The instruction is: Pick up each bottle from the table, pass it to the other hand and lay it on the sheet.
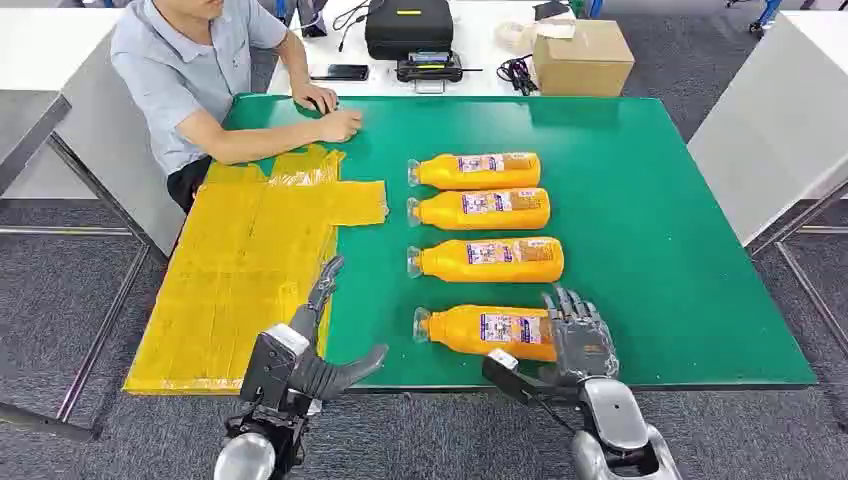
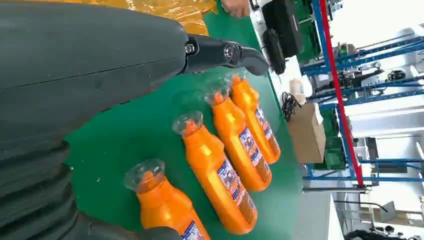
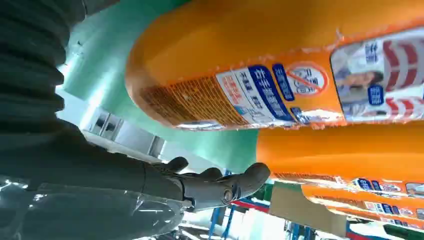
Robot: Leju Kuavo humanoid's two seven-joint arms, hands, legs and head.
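A Kuavo humanoid's right hand [image 1: 578,335] rests over the base end of the nearest orange bottle [image 1: 487,330], lower centre of the head view, fingers spread across it and not visibly closed around it; the right wrist view shows fingers [image 3: 220,187] extended beside the bottle's body. The bottle lies on its side, long axis running left to right, clear cap pointing frame-left toward the left hand [image 1: 325,345], which hovers open and empty at the table's near edge. Three more bottles [image 1: 480,208] lie parallel behind it. The yellow sheet [image 1: 245,265] covers the left of the green table [image 1: 650,220]. A seated person [image 1: 200,70] leans on the far corner in a workshop with grey carpet
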